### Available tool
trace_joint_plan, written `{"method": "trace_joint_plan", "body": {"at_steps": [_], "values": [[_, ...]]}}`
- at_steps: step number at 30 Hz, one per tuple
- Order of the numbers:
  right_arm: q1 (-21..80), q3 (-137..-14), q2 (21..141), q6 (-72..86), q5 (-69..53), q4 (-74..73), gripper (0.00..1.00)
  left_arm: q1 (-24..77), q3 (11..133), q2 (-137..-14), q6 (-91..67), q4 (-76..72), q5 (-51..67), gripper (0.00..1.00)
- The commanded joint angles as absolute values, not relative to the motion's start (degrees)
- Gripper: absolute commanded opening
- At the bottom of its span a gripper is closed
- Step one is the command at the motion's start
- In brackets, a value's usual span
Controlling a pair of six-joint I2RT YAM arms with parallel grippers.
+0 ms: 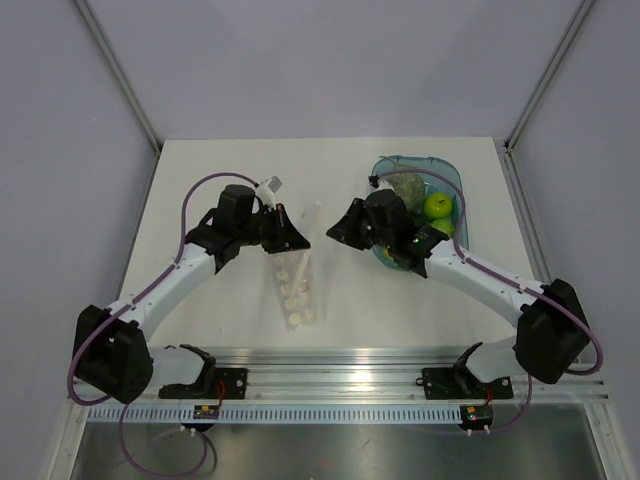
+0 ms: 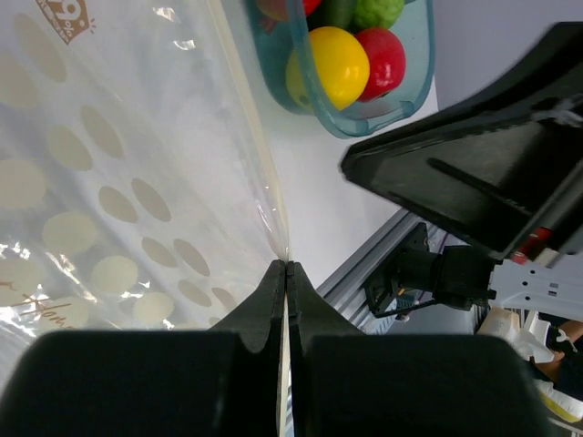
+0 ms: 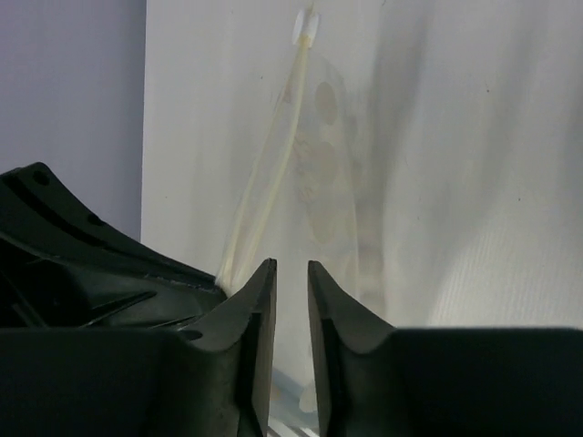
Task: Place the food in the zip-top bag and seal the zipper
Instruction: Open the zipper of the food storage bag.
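Your left gripper (image 2: pixel 287 266) is clamped tight on the zip-top bag (image 1: pixel 298 288) edge. Your right gripper (image 3: pixel 291 278) has its jaws a crack apart, just right of the bag. The food (image 1: pixel 437 206) is in the far-right tray (image 2: pixel 415 64).

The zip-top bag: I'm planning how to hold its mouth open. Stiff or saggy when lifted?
Probably floppy: the zip-top bag wrinkles where the left gripper pinches its edge. Likely light and slippery, being thin glossy film; it may sag shut.
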State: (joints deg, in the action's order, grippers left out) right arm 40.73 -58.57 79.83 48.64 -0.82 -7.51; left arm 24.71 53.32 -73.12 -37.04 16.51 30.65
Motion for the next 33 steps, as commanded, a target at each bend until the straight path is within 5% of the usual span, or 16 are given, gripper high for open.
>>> {"method": "trace_joint_plan", "body": {"at_steps": [1, 6, 11, 16, 28, 33], "values": [[41.2, -61.7, 83.2, 49.2, -5.9, -5.5, 0.30, 24.3, 55.7, -72.9, -36.6, 13.9, 35.4, 0.00], [41.2, -62.0, 83.5, 51.6, -8.2, -2.9, 0.43, 22.2, 65.1, -74.2, -28.5, 22.9, 32.1, 0.00], [41.0, -61.6, 79.3, 50.5, -1.7, -5.8, 0.43, 22.1, 87.9, -79.4, -14.9, 43.4, 17.5, 0.00], [41.1, -58.6, 74.6, 50.1, 3.3, -6.8, 0.43, 24.0, 96.9, -82.5, -10.0, 51.1, 12.9, 0.00], [41.0, -54.5, 77.0, 52.9, 0.6, -5.5, 0.43, 25.8, 65.0, -86.8, -24.6, 22.4, 36.3, 0.00], [40.5, -51.1, 79.2, 56.9, -4.6, 2.3, 0.43, 25.8, 61.4, -86.7, -28.5, 15.6, 39.6, 0.00]]}}
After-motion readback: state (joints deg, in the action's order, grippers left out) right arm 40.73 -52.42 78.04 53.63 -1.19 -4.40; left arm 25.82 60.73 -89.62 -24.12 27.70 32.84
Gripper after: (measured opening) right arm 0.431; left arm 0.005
